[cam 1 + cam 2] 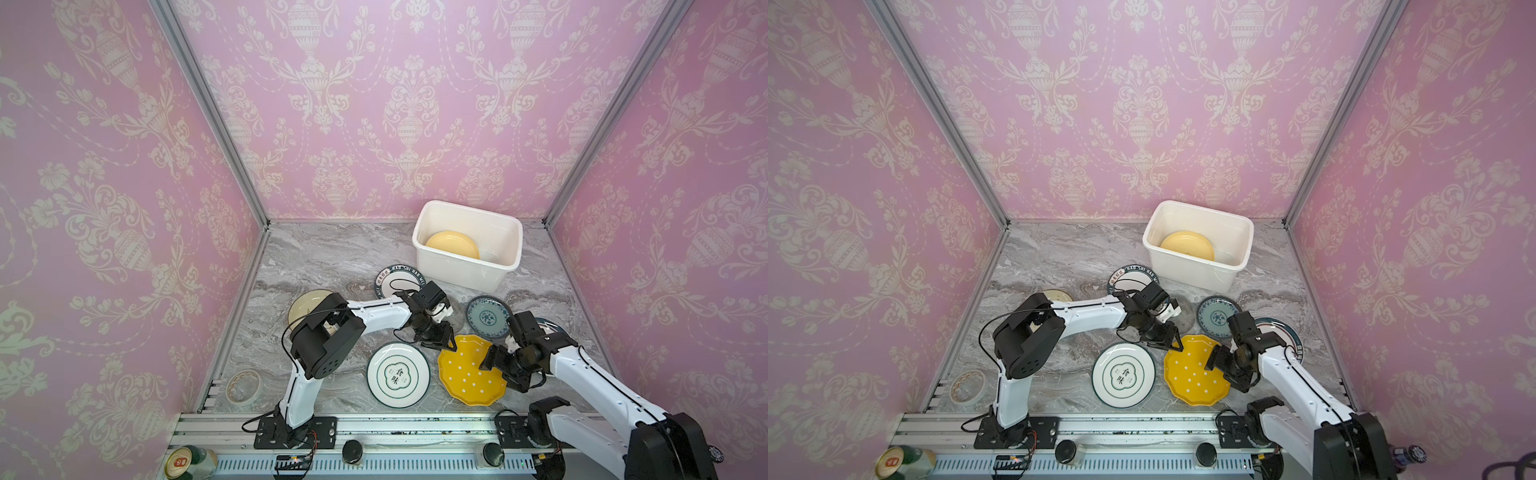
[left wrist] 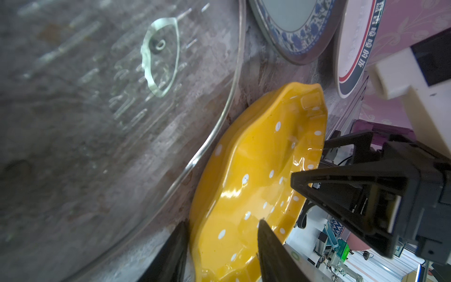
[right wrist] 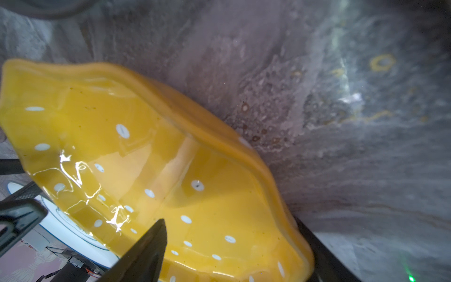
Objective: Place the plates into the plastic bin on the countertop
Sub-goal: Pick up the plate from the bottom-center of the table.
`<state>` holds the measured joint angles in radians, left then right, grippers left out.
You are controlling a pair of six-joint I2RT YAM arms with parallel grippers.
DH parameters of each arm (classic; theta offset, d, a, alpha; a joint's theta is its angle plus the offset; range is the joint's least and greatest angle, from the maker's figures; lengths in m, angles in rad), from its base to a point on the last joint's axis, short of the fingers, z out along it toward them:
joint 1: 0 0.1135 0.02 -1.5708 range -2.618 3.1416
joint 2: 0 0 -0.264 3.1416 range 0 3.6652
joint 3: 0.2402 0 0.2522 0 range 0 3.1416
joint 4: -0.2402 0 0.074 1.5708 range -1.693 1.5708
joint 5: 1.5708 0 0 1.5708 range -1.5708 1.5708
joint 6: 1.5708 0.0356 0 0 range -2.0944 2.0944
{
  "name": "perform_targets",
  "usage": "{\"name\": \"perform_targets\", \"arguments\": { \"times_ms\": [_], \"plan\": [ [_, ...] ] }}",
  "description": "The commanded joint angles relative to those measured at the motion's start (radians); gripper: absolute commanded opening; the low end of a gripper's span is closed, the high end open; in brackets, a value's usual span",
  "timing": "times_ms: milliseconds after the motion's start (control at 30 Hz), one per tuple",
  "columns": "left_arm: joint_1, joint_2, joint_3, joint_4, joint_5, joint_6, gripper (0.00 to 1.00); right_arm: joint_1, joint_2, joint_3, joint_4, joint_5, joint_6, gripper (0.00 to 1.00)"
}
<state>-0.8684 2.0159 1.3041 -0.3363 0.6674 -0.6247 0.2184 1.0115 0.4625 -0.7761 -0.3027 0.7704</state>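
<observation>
DESK: What is the step, and where is the plate?

PHOTOGRAPHER: Two arms meet over the dotted yellow plate (image 1: 469,374). It sits near the front of the countertop (image 1: 332,257), just beside the white plate with green characters (image 1: 398,375). It is well apart from the plastic bin (image 1: 457,270) at the back, where a pale yellow plate (image 1: 451,245) already lies. By the look of it this is the pick-up, with the carry yet to come.

DESK: And the claws?

PHOTOGRAPHER: The left gripper (image 1: 438,340) straddles the rim on the side nearer the bin. The left wrist view shows one finger (image 2: 170,251) outside the scalloped edge and the other over the glaze. Whether they have bitten, I cannot tell. The right gripper (image 1: 496,374) stands wide apart astride the opposite rim, with no clamp to be seen.

DESK: How is it done well?

PHOTOGRAPHER: Seat the rim deep between the jaws before lifting, since the glaze looks slick and the scallops offer an uneven hold. Keep the plate near level and steer clear of the clear glass plate (image 2: 170,109) lying just beside it. Then lower it into the bin rather than drop it.

DESK: The arms' pose?

PHOTOGRAPHER: Left elbow folded high, forearm running across toward the centre, wrist pitched down. Right forearm slopes in from the near right corner, wrist likewise tipped to the plate
</observation>
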Motion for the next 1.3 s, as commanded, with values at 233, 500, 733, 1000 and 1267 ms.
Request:
{"name": "perform_targets", "arguments": {
  "times_ms": [233, 500, 733, 1000, 1267],
  "plan": [
    [-0.023, -0.083, -0.012, 0.208, 0.233, -0.066, 0.45, 0.007, -0.034, -0.019, 0.079, -0.087, -0.028, 0.79],
    [-0.024, -0.090, -0.016, 0.199, 0.248, -0.064, 0.42, 0.007, -0.053, -0.029, 0.093, -0.096, -0.026, 0.79],
    [-0.020, -0.101, -0.016, 0.177, 0.259, -0.036, 0.40, 0.007, -0.074, -0.041, 0.130, -0.124, -0.026, 0.79],
    [-0.014, -0.110, -0.045, 0.197, 0.277, -0.056, 0.38, 0.007, -0.088, -0.055, 0.210, -0.193, -0.036, 0.78],
    [-0.009, -0.089, -0.060, 0.254, 0.323, -0.094, 0.48, 0.007, -0.106, -0.076, 0.264, -0.234, -0.033, 0.77]
  ]
}}
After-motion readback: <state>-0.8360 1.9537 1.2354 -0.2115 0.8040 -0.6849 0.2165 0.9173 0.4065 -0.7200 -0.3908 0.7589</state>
